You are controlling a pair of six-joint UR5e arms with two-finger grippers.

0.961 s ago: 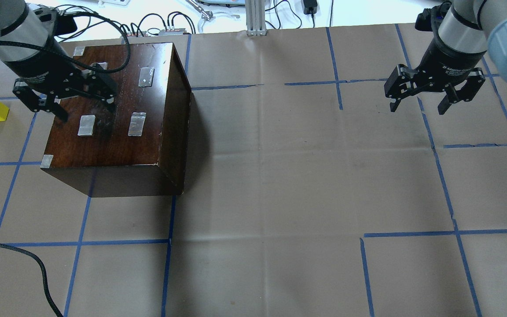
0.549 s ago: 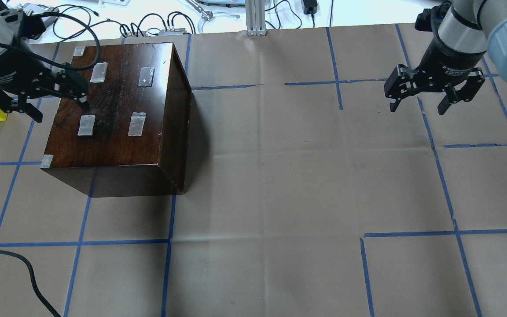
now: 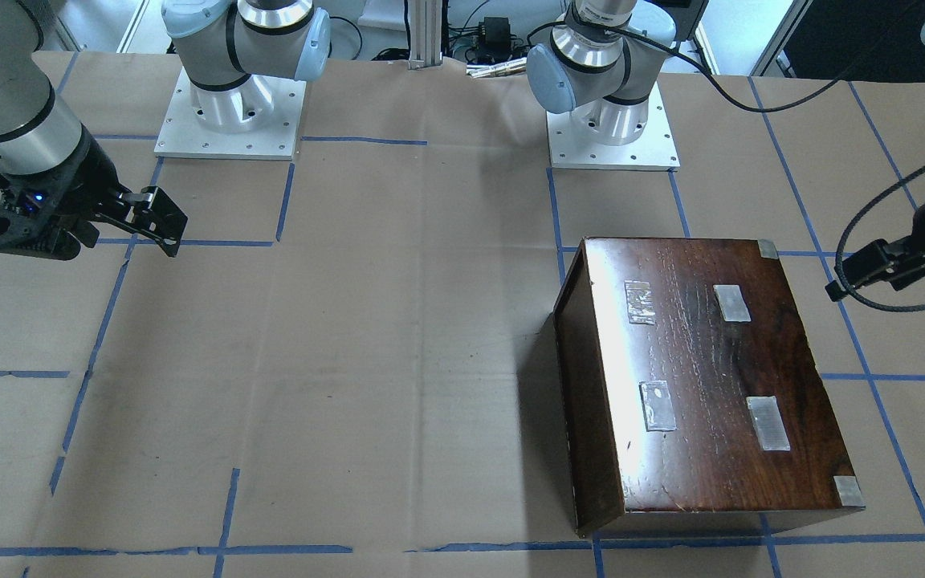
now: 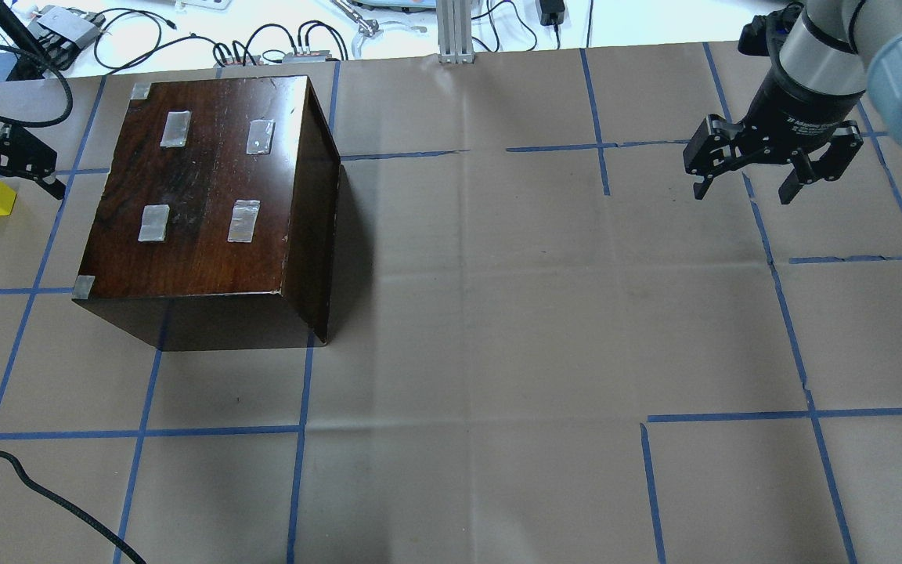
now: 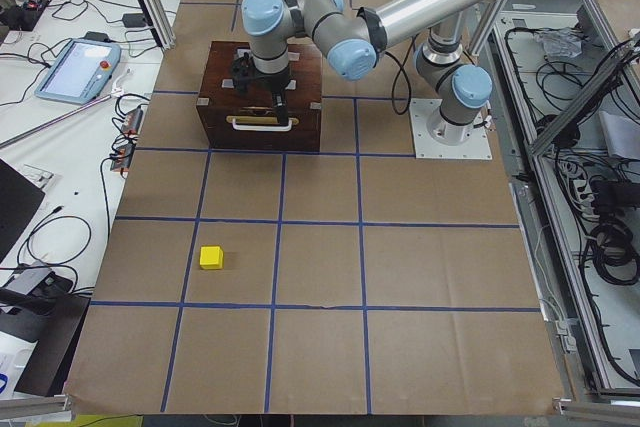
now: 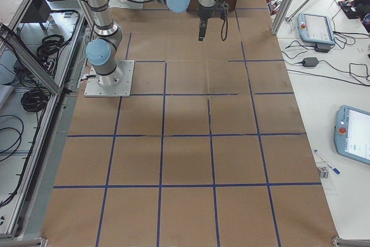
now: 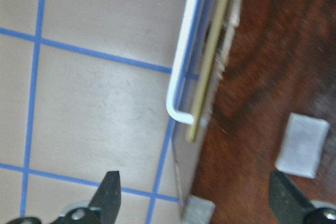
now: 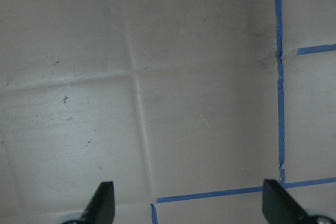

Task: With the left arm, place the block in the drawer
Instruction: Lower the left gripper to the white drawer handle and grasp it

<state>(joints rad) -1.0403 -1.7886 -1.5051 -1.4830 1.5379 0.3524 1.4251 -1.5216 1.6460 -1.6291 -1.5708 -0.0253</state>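
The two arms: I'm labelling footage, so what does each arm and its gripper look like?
Both arms are silver tubes with light-blue joint caps and black two-finger grippers. The left arm trails a loose black braided cable near the left gripper. Above the right gripper, the right arm has a black collar with small white lettering, unreadable.

Block (image 5: 210,257) on table (image 4: 498,313), well apart from box (image 4: 208,188), off its handle (image 7: 181,51) side; left hand (image 7: 194,182) above that edge.
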